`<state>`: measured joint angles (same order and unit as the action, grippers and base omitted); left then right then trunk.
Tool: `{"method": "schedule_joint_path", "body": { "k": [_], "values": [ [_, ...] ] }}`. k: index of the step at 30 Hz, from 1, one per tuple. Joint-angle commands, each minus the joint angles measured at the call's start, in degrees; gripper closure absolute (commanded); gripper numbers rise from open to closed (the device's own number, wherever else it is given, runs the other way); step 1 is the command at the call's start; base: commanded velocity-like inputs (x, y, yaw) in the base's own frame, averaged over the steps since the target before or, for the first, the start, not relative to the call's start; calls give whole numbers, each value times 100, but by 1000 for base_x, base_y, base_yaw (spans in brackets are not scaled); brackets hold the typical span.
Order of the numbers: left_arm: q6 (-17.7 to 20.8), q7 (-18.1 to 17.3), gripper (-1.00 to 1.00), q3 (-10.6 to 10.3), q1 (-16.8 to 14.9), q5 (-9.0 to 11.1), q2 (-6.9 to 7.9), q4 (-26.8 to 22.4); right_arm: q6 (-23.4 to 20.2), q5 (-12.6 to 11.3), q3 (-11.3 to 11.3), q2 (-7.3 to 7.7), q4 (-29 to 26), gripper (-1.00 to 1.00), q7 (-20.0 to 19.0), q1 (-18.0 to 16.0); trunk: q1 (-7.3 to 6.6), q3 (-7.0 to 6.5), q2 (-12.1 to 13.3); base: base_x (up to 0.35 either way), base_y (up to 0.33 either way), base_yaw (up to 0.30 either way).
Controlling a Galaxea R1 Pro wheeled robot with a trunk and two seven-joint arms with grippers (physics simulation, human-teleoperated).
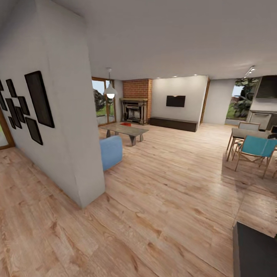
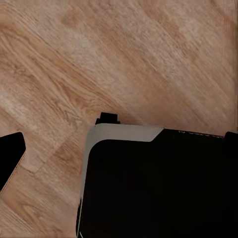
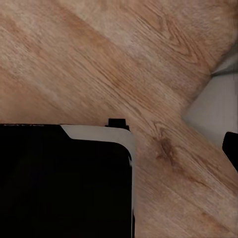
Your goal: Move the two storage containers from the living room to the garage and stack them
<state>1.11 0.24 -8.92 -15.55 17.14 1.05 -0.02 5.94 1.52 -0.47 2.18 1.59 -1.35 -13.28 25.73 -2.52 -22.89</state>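
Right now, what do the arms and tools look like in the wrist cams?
Little shows. Left finger and right finger, likely of the tools: plain black, flat-sided, cut off by the frame edge. The black body with a light-grey rounded rim and small black tab is probably the base. Its faint marking is unreadable.

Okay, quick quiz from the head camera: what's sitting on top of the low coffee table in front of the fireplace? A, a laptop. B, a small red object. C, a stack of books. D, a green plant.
B: a small red object lies on the far end of the coffee table, in front of the brick fireplace; it is too small to identify further.
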Motion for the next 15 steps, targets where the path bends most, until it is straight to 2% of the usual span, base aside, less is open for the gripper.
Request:
{"method": "schedule_joint_path", "body": {
  "k": [1,15],
  "values": [
    [12,2,-100,-49,-1,54,1,-3,30,15,-6,2,17,-100,-14,-7,5,2,-3,316,0,-248],
    [12,2,-100,-49,1,54,1,-4,30,16,-6,10,17,-100,-14,-8,5,2,-3,316,0,-246]
  ]
}}
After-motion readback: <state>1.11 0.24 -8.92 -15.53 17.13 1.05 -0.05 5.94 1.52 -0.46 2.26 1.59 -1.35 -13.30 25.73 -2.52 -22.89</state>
